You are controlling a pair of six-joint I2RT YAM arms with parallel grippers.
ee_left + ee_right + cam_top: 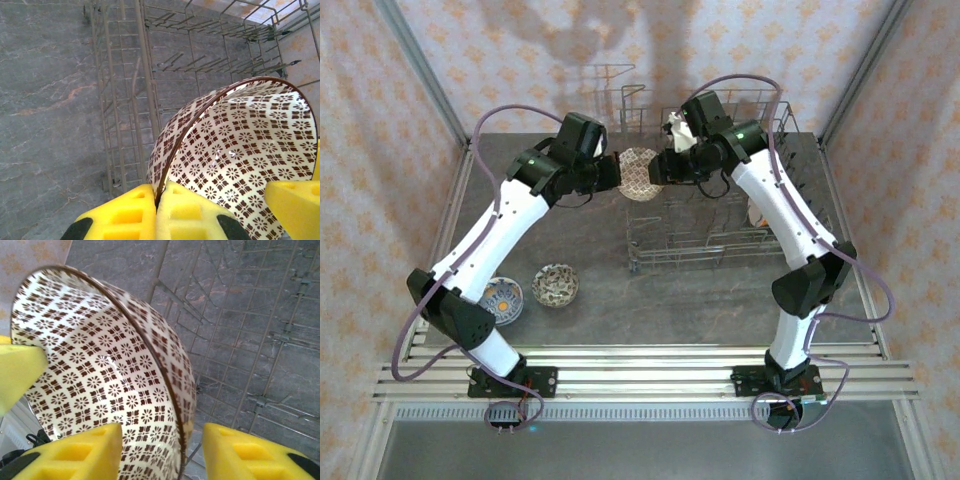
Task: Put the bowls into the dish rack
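Observation:
A white bowl with a brown floral pattern (639,172) hangs tilted over the left end of the dish rack (720,242). My left gripper (617,172) is shut on its rim; in the left wrist view the yellow pads (127,212) pinch the bowl (240,145) at its lower edge. My right gripper (660,168) is open and straddles the opposite rim of the bowl (100,365). One of its fingers (75,455) is inside the bowl, while the other finger (250,452) is outside with a gap to the wall. Two more bowls, one brown-patterned (555,285) and one with an orange centre (503,300), sit on the table at the near left.
The rack's upright tines (210,65) and wire floor (260,340) lie directly below the held bowl. An orange-toned dish (757,215) stands inside the rack at the right, partly behind my right arm. A small wire holder (620,100) stands behind the rack.

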